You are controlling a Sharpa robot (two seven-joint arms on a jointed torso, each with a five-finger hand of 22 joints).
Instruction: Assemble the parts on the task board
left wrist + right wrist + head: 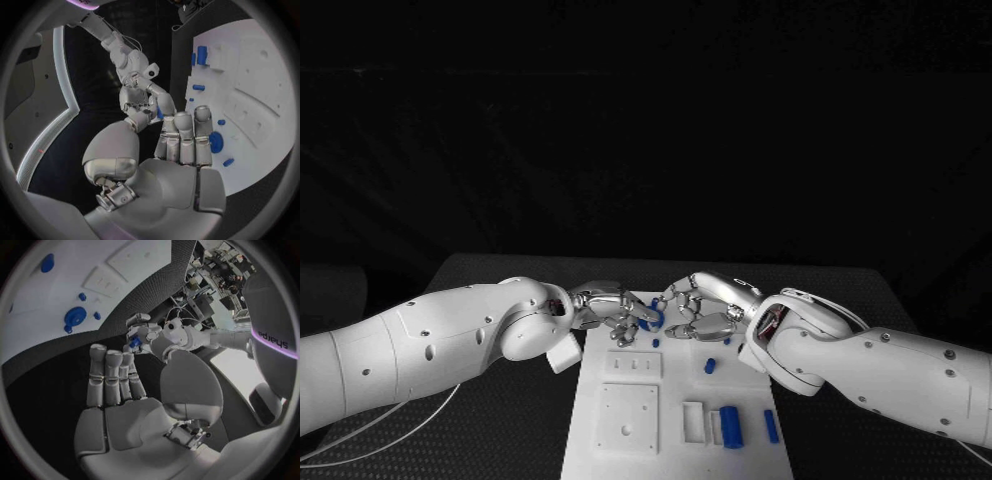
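Bringing a small blue part (646, 318) in at the upper end of the task board (661, 465), below the middle of the head view, with fingertips closing on it from both sides. Cannot tell which hand truly grips it: in the right wrist view it sits at the tips of the left hand (607, 305), just above centre, looking pinched, yet the contact is too small to confirm. Fingers of the right hand (700, 312) bent toward the same piece from the picture's right, lying side by side with the thumb set apart in its own wrist view; clamped or merely touching, cannot say.

To do this step well, probably: keep the part squarely pinched, line it up over its seat before lowering, steady it with the other hand, and press straight down without tilting. Watch for slipping at so small a grip.

Both palms turned inward, facing each other, well above the board. Wrists nearly level, forearms converging: left arm (416, 350) from the lower left, right arm (891, 370) from the lower right.
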